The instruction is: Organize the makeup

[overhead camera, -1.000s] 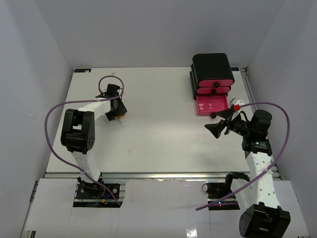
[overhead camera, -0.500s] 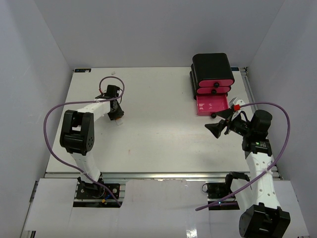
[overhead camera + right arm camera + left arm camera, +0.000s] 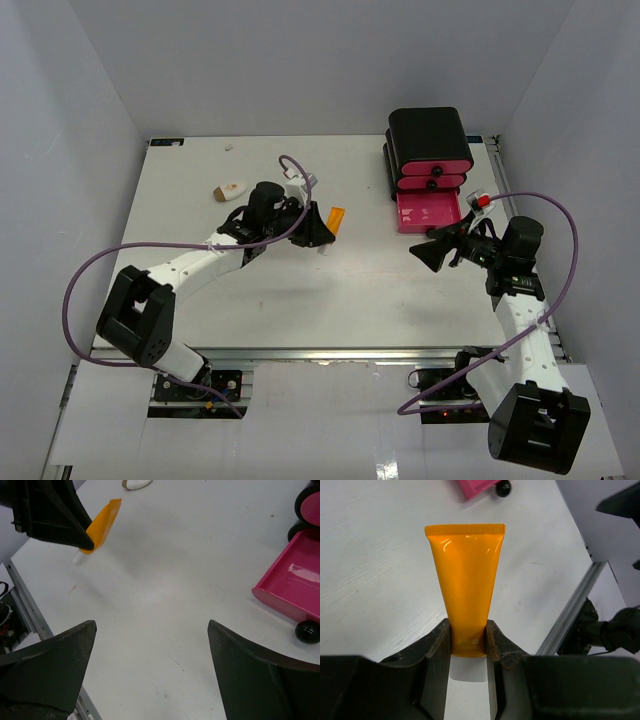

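Between the left fingers (image 3: 436, 647), the orange tube (image 3: 465, 580) sits clamped, cap plainly visible.

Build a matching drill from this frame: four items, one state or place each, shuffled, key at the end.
Items:
1. orange tube
2. right gripper
3. bottom pink drawer
4. beige oval piece

States:
A. pulled open
B. clamped in the left gripper
C. lying loose on the table, far left corner
D. open, holding nothing

Pairs: 1-B, 2-D, 3-A, 4-C
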You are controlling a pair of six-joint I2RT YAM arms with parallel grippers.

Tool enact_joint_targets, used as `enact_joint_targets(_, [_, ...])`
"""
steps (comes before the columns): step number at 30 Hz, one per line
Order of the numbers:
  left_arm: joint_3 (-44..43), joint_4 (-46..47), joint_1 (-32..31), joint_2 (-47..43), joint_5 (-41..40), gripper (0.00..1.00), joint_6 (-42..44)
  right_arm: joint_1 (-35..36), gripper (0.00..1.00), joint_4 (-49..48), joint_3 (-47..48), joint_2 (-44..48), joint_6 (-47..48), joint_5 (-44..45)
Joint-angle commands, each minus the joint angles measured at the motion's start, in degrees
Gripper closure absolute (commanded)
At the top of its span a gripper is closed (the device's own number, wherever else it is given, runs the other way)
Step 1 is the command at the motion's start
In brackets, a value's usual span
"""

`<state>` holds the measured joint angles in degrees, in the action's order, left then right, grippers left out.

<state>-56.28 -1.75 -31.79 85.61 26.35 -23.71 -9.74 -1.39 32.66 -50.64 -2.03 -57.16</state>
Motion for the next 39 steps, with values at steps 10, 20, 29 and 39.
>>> enact_joint_targets(10, [-13.93,8.38,-14.14,14.06,-0.75,0.66,4.4,-0.23,0.07,-14.06,-4.03,-2.22,-23.7,3.5])
enact_joint_targets(20, [-22.9,7.23,-18.7,20.86,-2.18,0.66,5.33,-0.19,0.12,-14.77,-4.79,-3.06,-25.29,6.53])
enact_joint_targets(29, [-26.0,6.68,-20.84,23.52,-2.91,0.65,5.24,-0.19,0.29,-16.25,-6.13,-3.45,-25.84,7.66])
enact_joint_targets(39, [-27.9,6.76,-22.47,25.18,-3.13,0.64,5.16,-0.19,0.47,-17.14,-6.38,-4.27,-25.65,7.17])
